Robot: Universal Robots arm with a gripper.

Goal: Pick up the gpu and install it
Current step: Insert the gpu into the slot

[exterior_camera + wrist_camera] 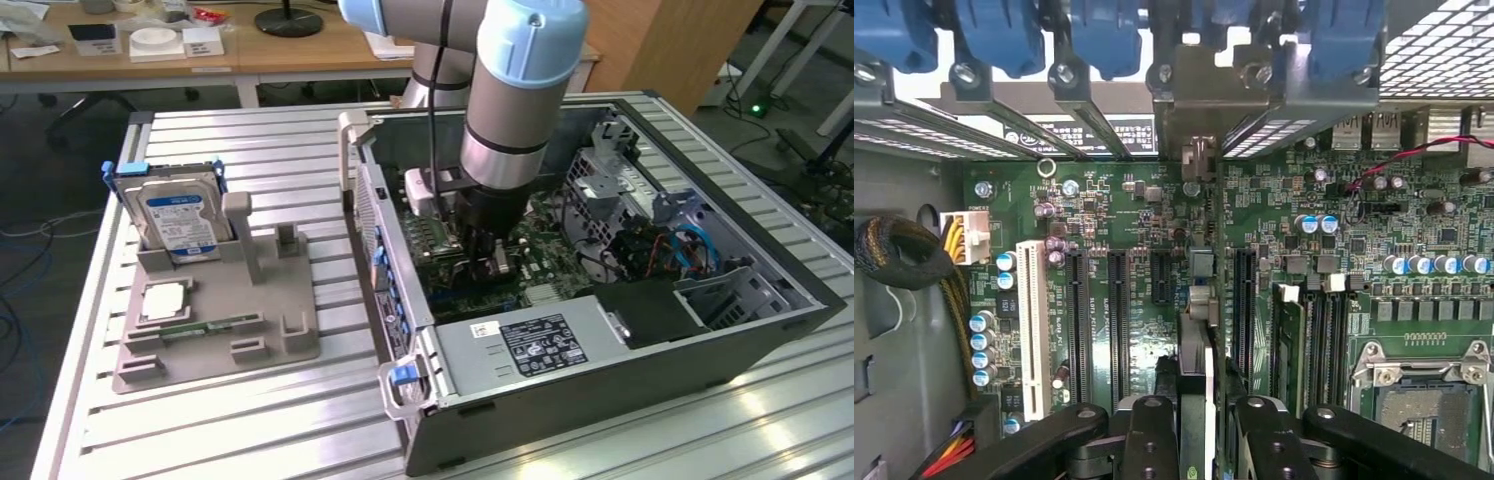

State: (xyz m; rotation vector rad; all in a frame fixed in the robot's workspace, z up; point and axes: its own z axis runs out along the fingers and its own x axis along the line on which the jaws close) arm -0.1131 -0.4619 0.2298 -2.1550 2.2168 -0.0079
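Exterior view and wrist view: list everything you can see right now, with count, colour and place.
computer case: one, dark grey, open, on the slatted table.
motherboard: one, green, inside the case.
gpu: one, thin dark card seen edge-on, upright over the motherboard's slots, between the hand's fingers.
power supply: one, silver with black label, near corner of the case.
grey holder: one, on the table at the exterior view's left.
hard drive: one, silver with blue-white label, upright in the holder.
memory stick: one, green, flat on the holder.
hand: one, black, shut on the gpu.

Arm (514, 110) vertical, gripper (1199, 440) jaws clamped on something thin.
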